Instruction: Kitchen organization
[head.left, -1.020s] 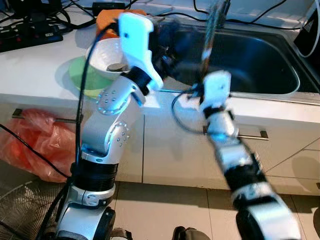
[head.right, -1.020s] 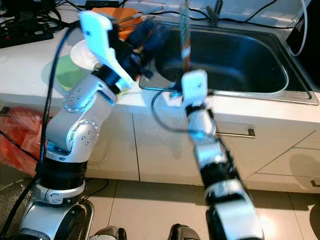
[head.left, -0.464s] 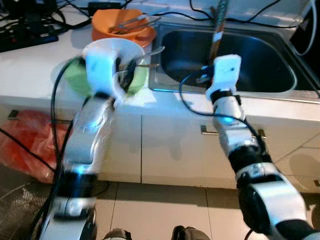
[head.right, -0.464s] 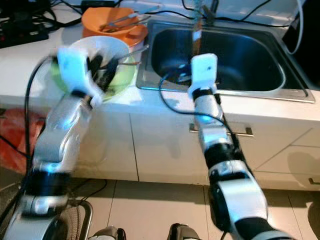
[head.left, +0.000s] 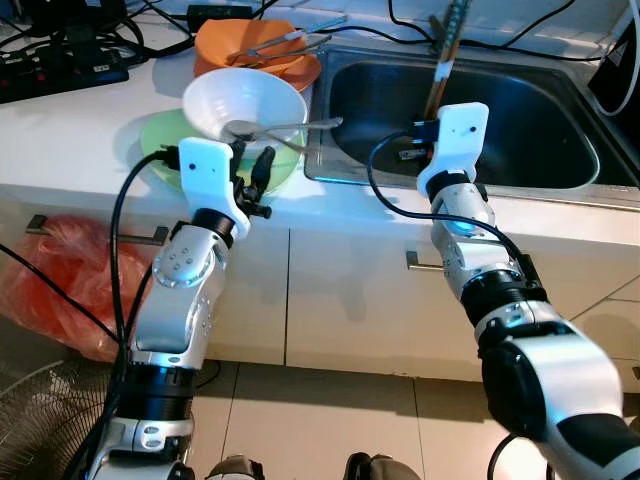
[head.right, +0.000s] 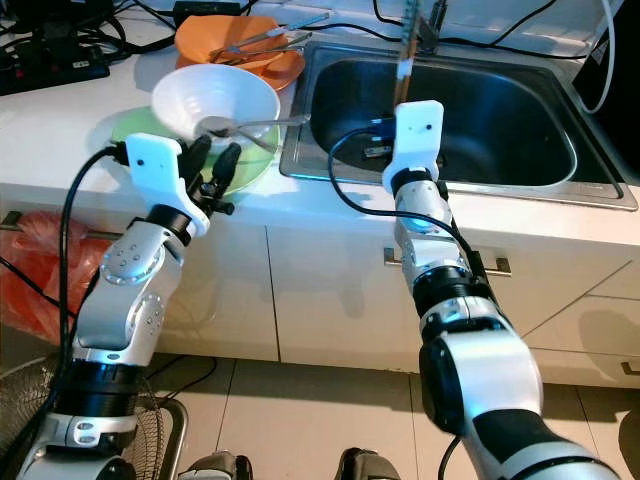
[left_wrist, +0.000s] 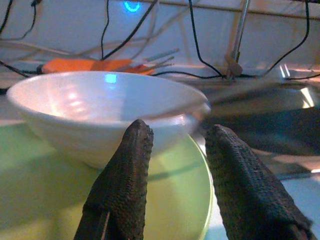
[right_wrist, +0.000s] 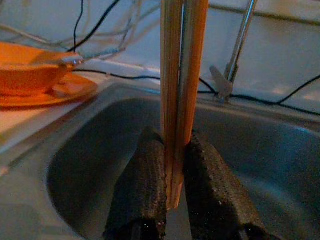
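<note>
A white bowl with a metal spoon in it sits on a green plate on the counter, left of the sink. My left gripper is open at the counter's front edge, its fingers pointing at the bowl and apart from it. My right gripper is shut on a pair of wooden chopsticks, held upright above the sink's near left part.
Behind the white bowl stands an orange bowl on an orange plate, with metal utensils in it. A power strip and cables lie at the back left. A red plastic bag hangs from a cabinet handle, and on the floor by the cabinets lies a fan.
My left arm has come down from beside the sink's left edge; its gripper now sits low in front of the white bowl. The right gripper still holds the chopsticks over the sink.
</note>
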